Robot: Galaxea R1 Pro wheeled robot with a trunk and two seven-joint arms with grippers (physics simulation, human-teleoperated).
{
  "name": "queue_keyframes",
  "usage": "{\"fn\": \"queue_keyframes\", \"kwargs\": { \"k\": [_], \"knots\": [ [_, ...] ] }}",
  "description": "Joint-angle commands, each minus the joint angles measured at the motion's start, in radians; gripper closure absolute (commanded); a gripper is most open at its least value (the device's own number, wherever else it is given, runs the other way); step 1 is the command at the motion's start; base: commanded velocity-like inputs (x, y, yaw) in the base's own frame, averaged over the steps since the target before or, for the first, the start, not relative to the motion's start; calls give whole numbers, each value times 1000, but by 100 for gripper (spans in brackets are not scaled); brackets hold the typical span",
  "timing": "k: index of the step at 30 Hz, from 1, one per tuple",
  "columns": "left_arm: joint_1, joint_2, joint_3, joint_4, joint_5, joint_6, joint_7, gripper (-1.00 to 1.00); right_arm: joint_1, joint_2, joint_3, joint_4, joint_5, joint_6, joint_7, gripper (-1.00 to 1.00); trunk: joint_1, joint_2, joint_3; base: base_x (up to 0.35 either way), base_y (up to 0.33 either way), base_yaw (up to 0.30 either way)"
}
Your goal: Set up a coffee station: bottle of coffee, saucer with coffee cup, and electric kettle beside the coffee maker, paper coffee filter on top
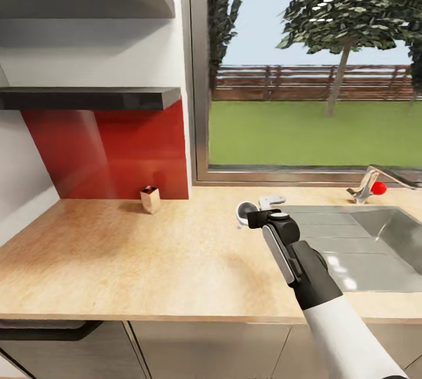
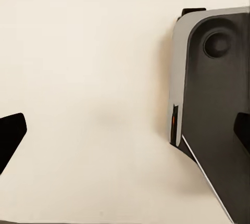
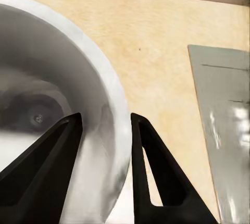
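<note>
Coffee cup [image 3: 57, 114] rim pinched between right fingers [image 3: 156, 177], one inside, one outside, above table [image 1: 146, 250] beside sink [image 1: 363, 250]; left fingers apart, empty.

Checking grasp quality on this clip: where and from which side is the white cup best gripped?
By its rim wall, from above. In the right wrist view the coffee cup opens toward the right gripper, whose fingers straddle the thin rim, one inside the bowl and one outside. Whether they are clamped, and where the handle sits, I cannot tell.
</note>
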Motion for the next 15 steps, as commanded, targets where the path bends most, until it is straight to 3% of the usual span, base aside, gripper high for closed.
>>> {"fn": "queue_keyframes", "kwargs": {
  "k": [1, 6, 15],
  "knots": [
    [0, 0, -8, 0, 9, -14, 1, -100, -1, 0, 1, 0, -10, 2, -10, 100, 1, -2, -2, 4, -273, -257],
    [0, 0, -6, -3, 11, -61, 2, -100, -1, 0, 1, 0, -9, 2, -10, 100, 1, -2, -2, 63, -273, -262],
    [0, 1, -3, -3, 17, -68, 2, -100, -1, 0, 1, 0, -9, 2, -10, 100, 1, -2, -2, 76, -273, -265]
  ]
}}
